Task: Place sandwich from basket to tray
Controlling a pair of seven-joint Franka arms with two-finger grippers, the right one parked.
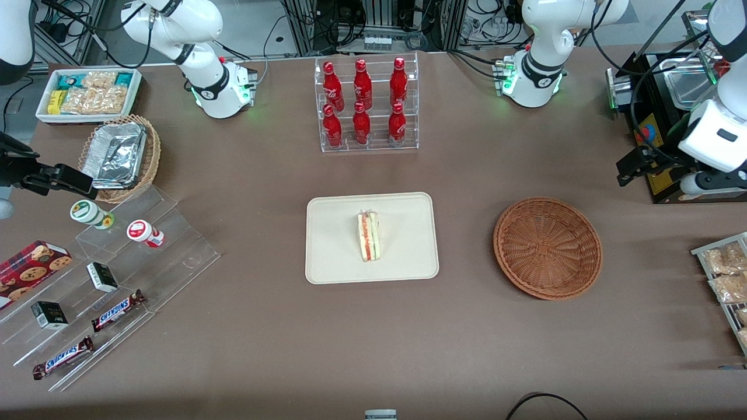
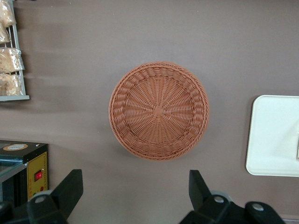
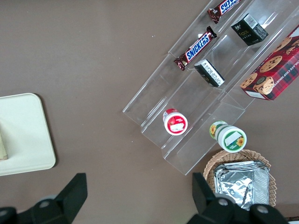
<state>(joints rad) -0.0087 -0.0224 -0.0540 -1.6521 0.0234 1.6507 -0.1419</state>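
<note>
Nearest the front camera, toward the parked arm's end of the counter (image 1: pixel 245 350), two Snickers bars (image 1: pixel 62 357) lie on a clear stepped acrylic stand (image 1: pixel 175 256), with two small dark boxes (image 1: pixel 49 314) and two round-lidded cups (image 1: pixel 145 233) on its higher steps. A red cookie box (image 1: pixel 29 269) sits just beside the stand.

Taking the tray (image 1: pixel 332 256) as the landmark: the sandwich (image 1: pixel 368 235) lies on it, near its middle, filling edge showing red and green stripes. Farther from the front camera than the tray stands a clear rack of six red bottles (image 1: pixel 366 105). Toward the working arm's end from the tray, apart from it, sits the basket (image 1: pixel 547 247), round and reddish-brown, with nothing in it.

The left arm's end effector (image 2: pixel 135 191) hangs in the air well above the counter, over the stretch just beside the basket; its two dark fingers (image 2: pixel 69 189) stand wide apart and hold nothing. In the wrist view the basket (image 2: pixel 159 110) lies whole between and past the fingers, with the tray's corner (image 2: pixel 271 135) near it.
</note>
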